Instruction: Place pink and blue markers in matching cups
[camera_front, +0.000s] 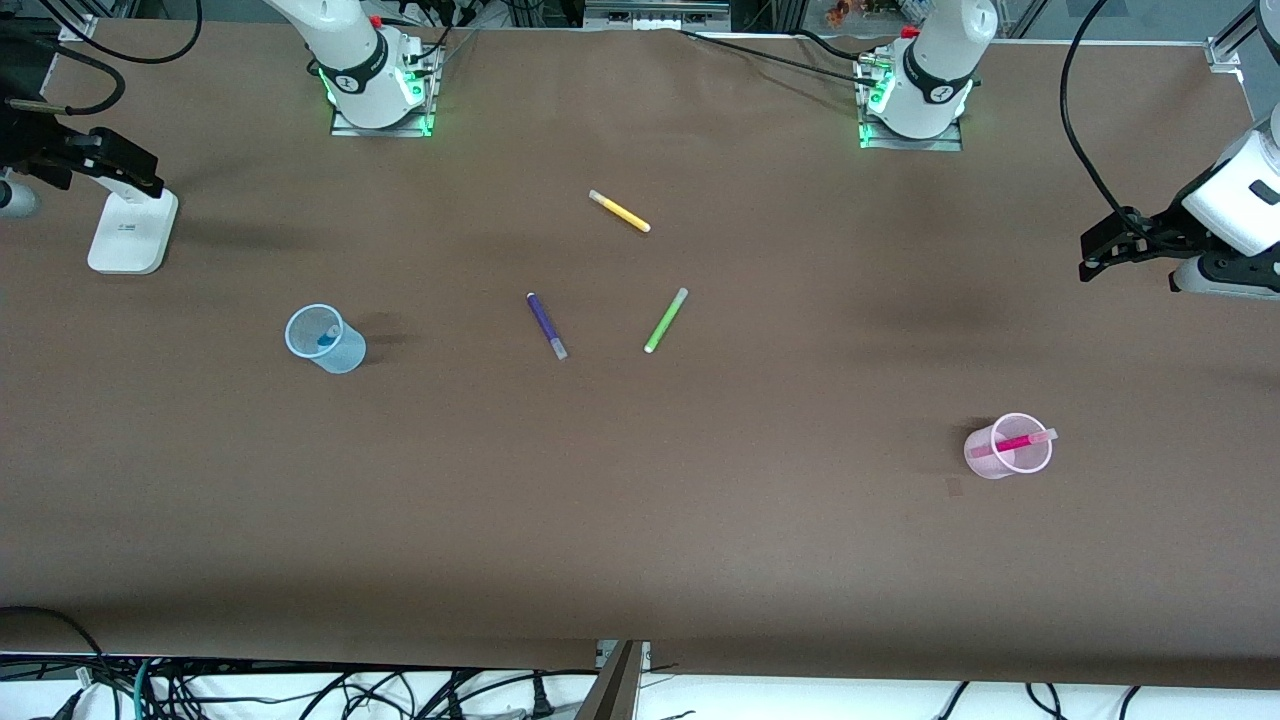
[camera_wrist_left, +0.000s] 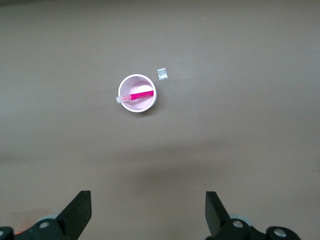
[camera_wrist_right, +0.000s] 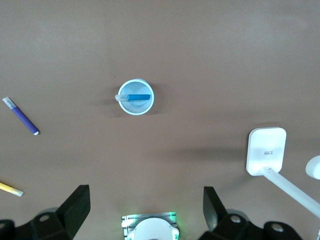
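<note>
The pale pink cup (camera_front: 982, 456) stands upright toward the left arm's end of the table, with the pink marker (camera_front: 1016, 442) leaning inside it, cap over the rim. The pale blue cup (camera_front: 346, 353) stands toward the right arm's end with the blue marker (camera_front: 325, 341) inside. My left gripper (camera_front: 1100, 252) hangs high over its end of the table, open and empty. Its wrist view shows the pink cup (camera_wrist_left: 136, 76) and pink marker (camera_wrist_left: 137, 96) far below its open gripper (camera_wrist_left: 146, 212). My right gripper (camera_front: 135, 172) is raised, open and empty (camera_wrist_right: 145, 210), with the blue cup (camera_wrist_right: 136, 80) and blue marker (camera_wrist_right: 137, 97) below.
A purple marker (camera_front: 546, 325), a lime-green marker (camera_front: 665, 320) and a yellow marker (camera_front: 620, 211) lie mid-table. A white stand (camera_front: 130, 235) sits at the right arm's end. A small square patch (camera_wrist_left: 161, 74) lies beside the pink cup.
</note>
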